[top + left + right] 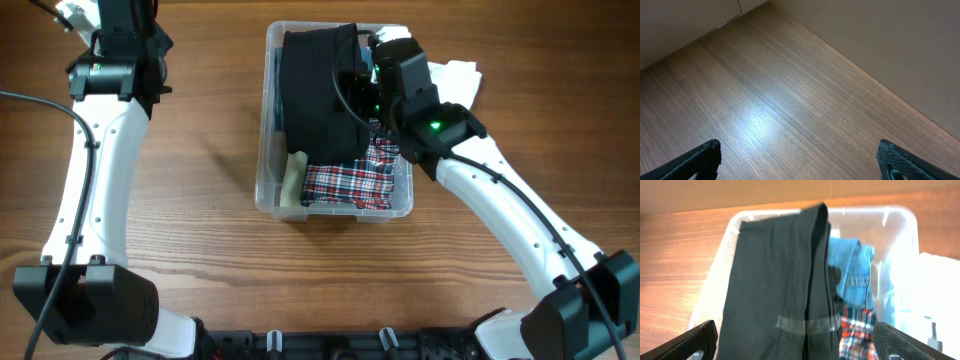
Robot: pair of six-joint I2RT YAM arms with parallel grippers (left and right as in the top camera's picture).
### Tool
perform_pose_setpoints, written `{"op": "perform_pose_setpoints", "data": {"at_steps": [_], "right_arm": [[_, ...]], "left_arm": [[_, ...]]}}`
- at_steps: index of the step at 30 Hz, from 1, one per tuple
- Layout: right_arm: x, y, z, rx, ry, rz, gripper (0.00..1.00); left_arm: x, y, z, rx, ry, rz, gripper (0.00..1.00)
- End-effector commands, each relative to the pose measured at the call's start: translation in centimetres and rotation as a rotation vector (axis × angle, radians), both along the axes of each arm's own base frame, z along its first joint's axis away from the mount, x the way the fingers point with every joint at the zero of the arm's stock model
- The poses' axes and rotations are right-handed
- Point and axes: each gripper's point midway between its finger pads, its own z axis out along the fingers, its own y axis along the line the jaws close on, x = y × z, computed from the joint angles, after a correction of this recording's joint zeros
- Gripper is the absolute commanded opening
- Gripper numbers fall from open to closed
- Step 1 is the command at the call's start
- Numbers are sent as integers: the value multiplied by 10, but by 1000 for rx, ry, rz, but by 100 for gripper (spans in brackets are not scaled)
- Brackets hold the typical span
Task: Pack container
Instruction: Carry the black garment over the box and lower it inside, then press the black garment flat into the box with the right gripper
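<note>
Right gripper (797, 342) hovers over the container (262, 190), jaws spread wide, gripping nothing. One container, mid-table (200, 260), holds four garments: black (315, 90), denim (852, 270), plaid (345, 185), pale green (293, 178). Left gripper (800, 162), well left, is also agape.

Bright, even light; table (757, 122) glare – right wrist soft.
</note>
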Motion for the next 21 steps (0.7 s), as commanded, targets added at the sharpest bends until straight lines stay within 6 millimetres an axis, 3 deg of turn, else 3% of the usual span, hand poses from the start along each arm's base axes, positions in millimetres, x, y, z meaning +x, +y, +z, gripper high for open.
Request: {"op": "perform_pose_setpoints", "data": {"at_steps": [1,3,5,6,11,15,19,21], "right_arm": [[3,3,12,-100,-81,89,96],[6,4,16,-119,-110,109,82],[10,6,21,-134,-149,127,54],[12,7,24,-131,-164,127,48],[26,15,31,-132,-239,142,31],[38,24,19,-151,-260,171,14],[51,31,-10,-165,-236,178,4],[58,42,-38,-173,-213,225,5]], "left_arm": [[0,4,-1,15,7,13,100],[0,4,-1,14,6,13,100],[0,4,-1,15,7,13,100],[0,4,-1,14,6,13,100],[0,4,-1,15,7,13,100],[0,4,-1,15,7,13,100],[0,4,-1,15,7,13,100],[0,4,-1,14,6,13,100]]}}
